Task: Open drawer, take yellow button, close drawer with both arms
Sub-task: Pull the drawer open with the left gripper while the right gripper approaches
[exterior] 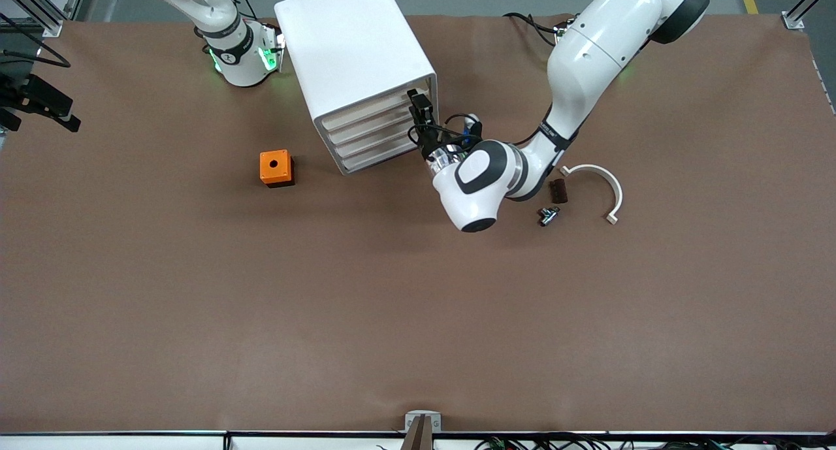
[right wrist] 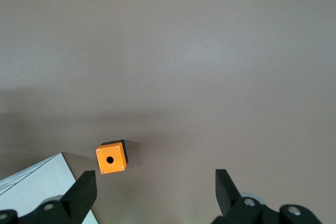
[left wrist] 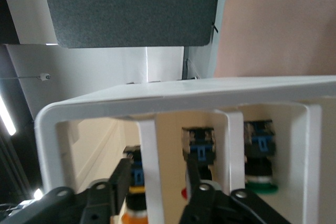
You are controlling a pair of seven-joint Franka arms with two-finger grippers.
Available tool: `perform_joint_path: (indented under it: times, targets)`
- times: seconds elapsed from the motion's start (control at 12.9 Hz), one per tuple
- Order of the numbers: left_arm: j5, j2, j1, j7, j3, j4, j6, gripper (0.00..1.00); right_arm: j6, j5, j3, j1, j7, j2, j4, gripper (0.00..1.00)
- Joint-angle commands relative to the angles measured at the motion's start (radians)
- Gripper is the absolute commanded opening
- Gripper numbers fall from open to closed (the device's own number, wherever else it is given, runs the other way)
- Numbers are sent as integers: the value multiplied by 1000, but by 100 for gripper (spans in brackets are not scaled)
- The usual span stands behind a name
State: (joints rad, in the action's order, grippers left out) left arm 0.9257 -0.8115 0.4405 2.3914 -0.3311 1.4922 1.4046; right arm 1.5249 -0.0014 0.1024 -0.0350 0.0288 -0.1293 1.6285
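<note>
The left pincer [exterior: 420, 107] is at the drawer cabinet's [exterior: 356, 64] front, fingers spread around a white divider [left wrist: 148, 171]. The right pincer [right wrist: 156, 190] hangs open above the orange box [right wrist: 111, 158].

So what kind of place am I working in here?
Likely a robotics lab bench: brown paper-covered table, aluminium frame posts at its corners, and a white plastic drawer cabinet as test fixture.

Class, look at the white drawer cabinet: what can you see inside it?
Through the cabinet front, several push-buttons sit in compartments; their lower parts are hidden by the left tool.
</note>
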Motion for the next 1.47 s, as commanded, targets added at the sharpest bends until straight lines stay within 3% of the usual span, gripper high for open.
perform_joint_path:
  times: [0.0,0.23,0.54,0.77,1.16,1.24,1.39]
  targets:
    - [19,6,20,12,4,22,-4,37,0,-3,-12,21,11,10,-19,100]
    - [19,8,21,11,1,22,-4,18,1,-3,-12,21,11,19,-22,100]
    - [19,11,11,14,0,17,-6,6,9,-5,-12,23,11,23,-22,100]
    - [24,11,-22,11,0,14,-15,5,46,-6,-12,27,13,71,-27,100]
    - [50,5,-130,3,6,-4,-13,6,70,-45,-13,29,0,260,-39,100]
    - [51,3,-159,3,7,-13,-12,7,46,-40,-19,8,-48,255,-36,100]
    - [55,-3,-201,3,15,-32,-12,9,6,-28,-23,-86,-330,243,-38,100]
